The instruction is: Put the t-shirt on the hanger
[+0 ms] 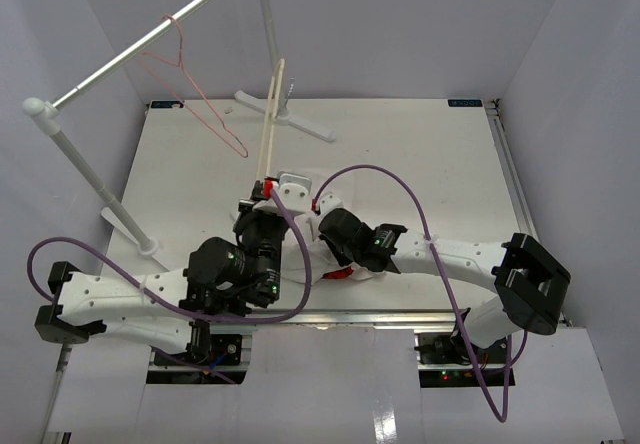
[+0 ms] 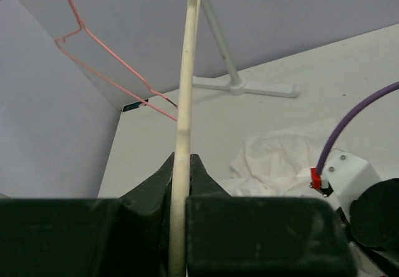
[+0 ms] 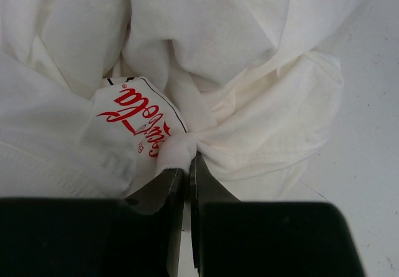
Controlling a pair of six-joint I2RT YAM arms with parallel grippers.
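Observation:
My left gripper [image 2: 181, 158] is shut on a thick bar of the pale beige hanger [image 2: 186, 71], which stands nearly upright out of the jaws. From above, the hanger [image 1: 272, 124] rises from that gripper [image 1: 260, 196] toward the rack. The white t-shirt [image 2: 280, 155] lies crumpled on the table to the right of the hanger. My right gripper [image 3: 187, 166] is shut on a bunched fold of the t-shirt [image 3: 249, 121], beside a patch of red script [image 3: 137, 118]. In the top view both arms cover most of the shirt.
A thin pink-red wire hanger [image 1: 190, 84] hangs on the silver rail [image 1: 150, 36] at the back left. The rack's post and white foot [image 1: 290, 116] stand just behind the beige hanger. Grey walls close in the table [image 1: 420, 164] on three sides.

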